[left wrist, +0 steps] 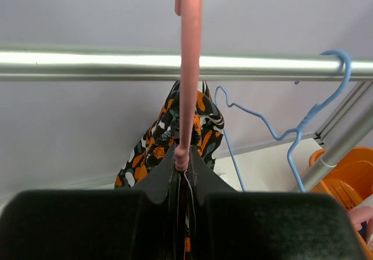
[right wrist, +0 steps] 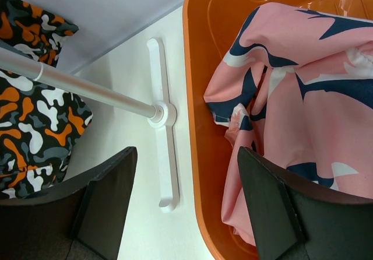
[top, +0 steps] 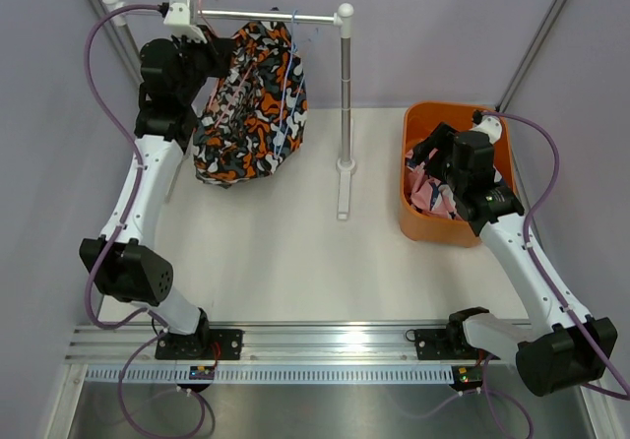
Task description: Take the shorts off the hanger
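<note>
The left gripper (left wrist: 182, 175) pinches the pink hanger (left wrist: 190, 67) beside black shorts (top: 251, 104) hanging below the rail. The right gripper (right wrist: 185, 175), spread, hovers over pink shorts (right wrist: 297, 97) in the orange bin (right wrist: 198, 67). The cloth is probably soft and light: grasp a bunched hem.

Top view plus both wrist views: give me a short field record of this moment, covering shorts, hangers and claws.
left claw: shut on the pink hanger, whose hook is lifted off the rail
right claw: open, over the bin rim, holding nothing
black shorts: hanging below the rail; which hanger bears them is unclear
pink shorts: lying in the bin
blue hanger: hooked on the rail
task state: one pair in the bin, one not yet off the hanger
</note>
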Available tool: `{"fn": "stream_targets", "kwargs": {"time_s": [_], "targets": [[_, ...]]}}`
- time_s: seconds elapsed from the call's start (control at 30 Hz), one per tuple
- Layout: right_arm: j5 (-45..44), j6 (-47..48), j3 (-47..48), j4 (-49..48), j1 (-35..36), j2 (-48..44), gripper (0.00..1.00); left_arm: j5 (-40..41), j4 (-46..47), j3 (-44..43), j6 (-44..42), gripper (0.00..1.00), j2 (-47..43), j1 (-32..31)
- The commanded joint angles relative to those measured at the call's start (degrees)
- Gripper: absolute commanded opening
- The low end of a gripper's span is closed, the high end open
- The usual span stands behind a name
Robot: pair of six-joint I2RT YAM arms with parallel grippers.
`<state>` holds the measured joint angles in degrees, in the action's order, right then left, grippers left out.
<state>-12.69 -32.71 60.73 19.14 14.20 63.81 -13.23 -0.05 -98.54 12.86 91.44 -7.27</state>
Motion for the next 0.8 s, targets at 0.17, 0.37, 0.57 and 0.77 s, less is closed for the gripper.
{"fn": "stream_targets", "kwargs": {"time_s": [0.17, 0.37, 0.57, 0.77], "targets": [[1.00, 1.60, 0.53, -1.91, -0.13, 0.35, 0.79, 5.85, -0.92, 4.72, -1.26, 0.00, -6.35, -0.64], [1.70, 2.30, 1.06, -1.65, -0.13, 0.61, 0.79, 7.87, -0.30, 16.52, 2.15, 0.00, -15.84, -0.73], [5.74, 3.88, 1.85, -1.82, -0.13, 1.93, 0.79, 12.35, -7.22, 26.20, 4.62, 0.00, -26.12, -2.75], [11.89, 4.67, 2.90, 1.07, 0.13, 0.88, 0.78, 15.44, -22.61, 29.72, 6.90, 0.00, -33.68, -6.79]]}}
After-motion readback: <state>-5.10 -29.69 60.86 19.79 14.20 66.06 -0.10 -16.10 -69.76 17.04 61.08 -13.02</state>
